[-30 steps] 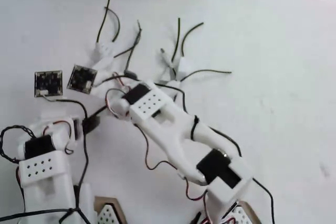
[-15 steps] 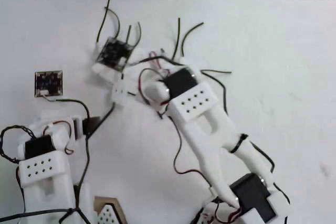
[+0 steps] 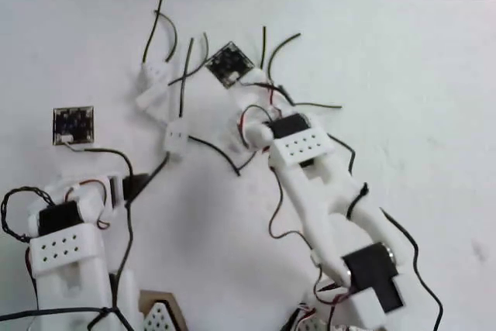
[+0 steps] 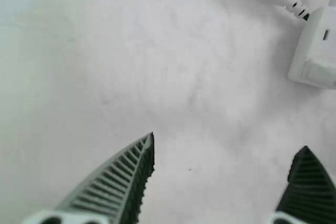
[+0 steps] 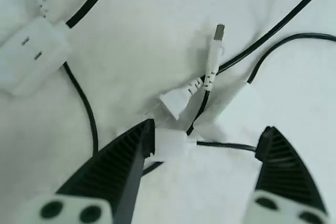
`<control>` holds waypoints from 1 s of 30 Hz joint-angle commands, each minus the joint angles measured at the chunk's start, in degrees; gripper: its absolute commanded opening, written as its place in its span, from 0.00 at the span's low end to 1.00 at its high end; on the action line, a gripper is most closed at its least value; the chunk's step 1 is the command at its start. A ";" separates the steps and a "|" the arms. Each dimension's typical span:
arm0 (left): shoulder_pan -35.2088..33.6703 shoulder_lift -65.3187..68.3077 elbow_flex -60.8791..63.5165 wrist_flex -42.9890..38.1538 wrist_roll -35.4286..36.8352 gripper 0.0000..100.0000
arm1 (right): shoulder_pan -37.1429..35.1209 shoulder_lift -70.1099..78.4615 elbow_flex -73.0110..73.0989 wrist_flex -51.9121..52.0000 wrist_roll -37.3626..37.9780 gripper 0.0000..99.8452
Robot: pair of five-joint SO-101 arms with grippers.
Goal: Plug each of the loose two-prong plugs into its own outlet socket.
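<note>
Since the right gripper (image 5: 210,127) hangs with its jaws wide apart and nothing between them, just above a white two-prong plug (image 5: 175,103), the step in hand is, I judge, to take this plug. The plug lies flat on the table (image 3: 434,75), near the white socket block (image 3: 177,136), on the side of the block where the right arm comes in. A block with two slots (image 5: 31,56), probably this same one, lies close to the plug with a black cable (image 5: 86,108) between them. To do it well, the gripper should come down straight and close on the thick body of the plug, not on the ribbed neck or the cable, so that the prongs stay free. A second plug (image 5: 215,56) lies almost touching the first, farther from the block, and a small white piece (image 5: 169,144) sits just beside one finger (image 5: 123,161). Both could be pinched by mistake, so the jaws need centring first. The cables look stiff and may turn the plug once it is lifted, therefore a firm hold is wise. The left gripper (image 4: 228,142), also spread and empty, hangs over bare table on the opposite side of the block and could steady it for the insertion.
</note>
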 commanded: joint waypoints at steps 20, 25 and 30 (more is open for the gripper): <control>0.66 -1.27 -0.18 -0.79 -0.62 0.38 | 0.57 32.57 -24.62 -0.84 -8.97 0.26; 0.66 -1.27 -0.18 -0.79 -0.62 0.38 | 0.40 32.57 -30.15 3.38 -8.88 0.24; 0.66 -1.27 -0.18 -0.79 -0.62 0.38 | -0.57 32.57 -35.69 7.25 -8.88 0.24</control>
